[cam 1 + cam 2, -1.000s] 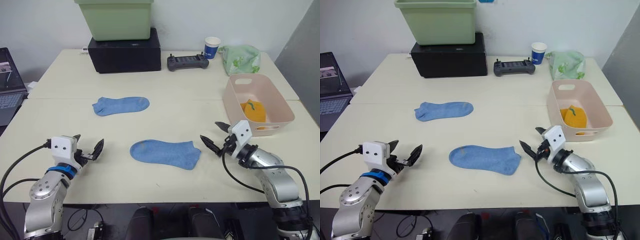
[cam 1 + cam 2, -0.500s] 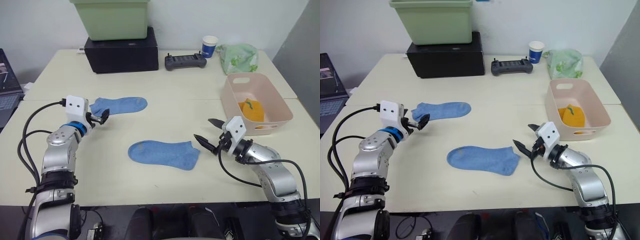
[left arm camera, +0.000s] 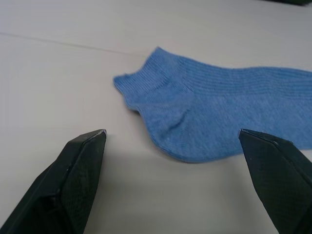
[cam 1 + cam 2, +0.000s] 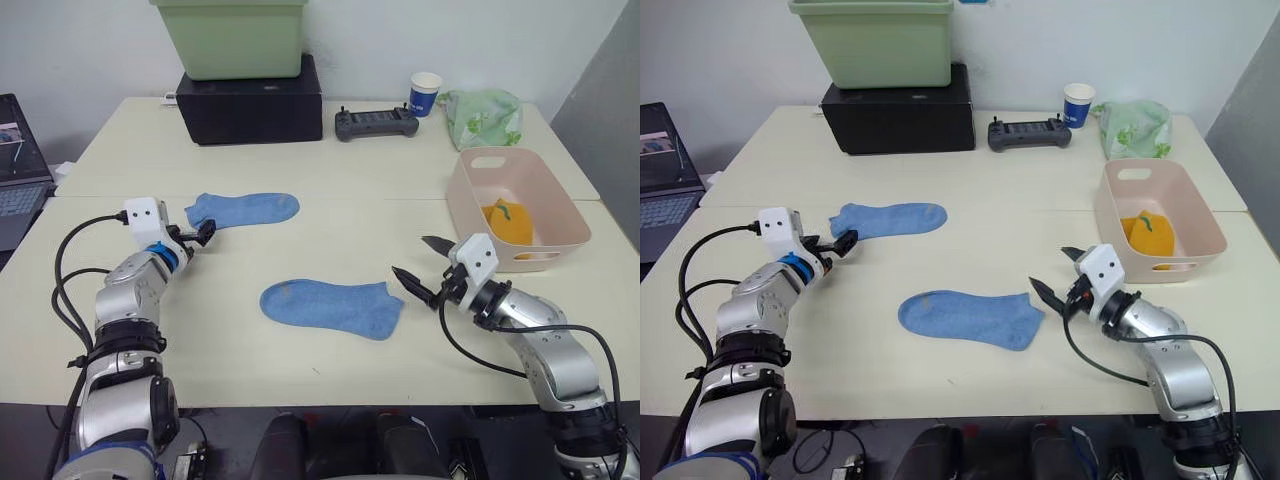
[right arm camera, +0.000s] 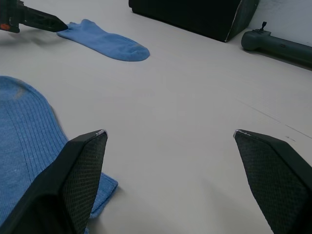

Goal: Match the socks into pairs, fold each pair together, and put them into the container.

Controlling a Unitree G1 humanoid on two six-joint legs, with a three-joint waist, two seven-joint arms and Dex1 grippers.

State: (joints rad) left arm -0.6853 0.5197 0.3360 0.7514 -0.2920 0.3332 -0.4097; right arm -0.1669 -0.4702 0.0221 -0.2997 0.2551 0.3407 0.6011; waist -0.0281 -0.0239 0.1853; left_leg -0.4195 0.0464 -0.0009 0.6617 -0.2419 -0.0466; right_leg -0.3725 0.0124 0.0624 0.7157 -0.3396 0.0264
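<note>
Your left tool (image 4: 203,233) sits low over the desk (image 4: 330,370) with its two fingers spread apart, right at the cuff end of the far blue sock (image 4: 243,210) — in the left wrist view the cuff lies between the fingertips, not yet touched. That sock lies flat, its toe pointing toward the robot's right.

Your right tool (image 4: 424,270) is also spread wide, holding nothing, just beside the cuff end of the near blue sock (image 4: 333,305); in the right wrist view the edge of that sock reaches up to one finger (image 5: 78,180). This second sock lies flat near the middle of the desk, well apart from the first.

The pink container (image 4: 520,209) stands on the desk to the robot's right, just beyond the right tool, and a folded mustard-orange bundle (image 4: 508,222) rests inside it.

At the far edge you have a black box (image 4: 250,105) carrying a green tub (image 4: 232,38), a black controller (image 4: 375,123), a paper cup (image 4: 424,94) and a green patterned bag (image 4: 482,116).
</note>
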